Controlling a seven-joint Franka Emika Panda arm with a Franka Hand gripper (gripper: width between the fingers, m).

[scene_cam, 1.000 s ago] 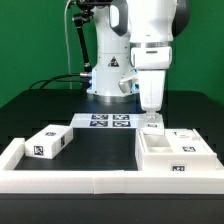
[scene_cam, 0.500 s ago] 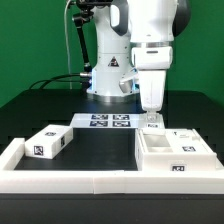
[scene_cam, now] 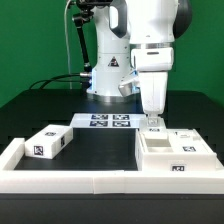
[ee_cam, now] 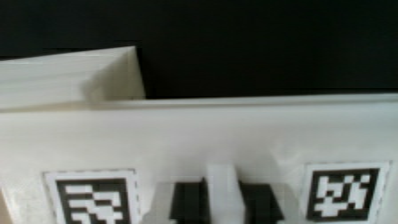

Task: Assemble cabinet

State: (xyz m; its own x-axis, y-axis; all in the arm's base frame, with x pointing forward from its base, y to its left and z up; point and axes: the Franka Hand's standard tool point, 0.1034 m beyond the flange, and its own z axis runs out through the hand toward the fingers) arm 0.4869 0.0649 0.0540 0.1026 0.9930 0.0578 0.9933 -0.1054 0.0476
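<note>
The white hollow cabinet body (scene_cam: 172, 153) lies at the exterior view's right, by the border frame. My gripper (scene_cam: 152, 121) points straight down at the body's rear wall. In the wrist view the gripper (ee_cam: 221, 197) has its two dark fingers (ee_cam: 185, 200) closed on a thin white edge of a separate white piece, between two marker tags. A smaller white block (scene_cam: 47, 141) with tags lies at the exterior view's left. A flat white panel (scene_cam: 187, 135) lies behind the body at the right, and a white piece (ee_cam: 68, 76) shows beyond the body in the wrist view.
The marker board (scene_cam: 108, 122) lies flat at the back middle, in front of the robot base (scene_cam: 108, 75). A low white border frame (scene_cam: 70, 180) runs along the front and sides of the black table.
The gripper and wrist have shifted slightly, but the cabinet body has stayed in place. The block at the left has not moved.
</note>
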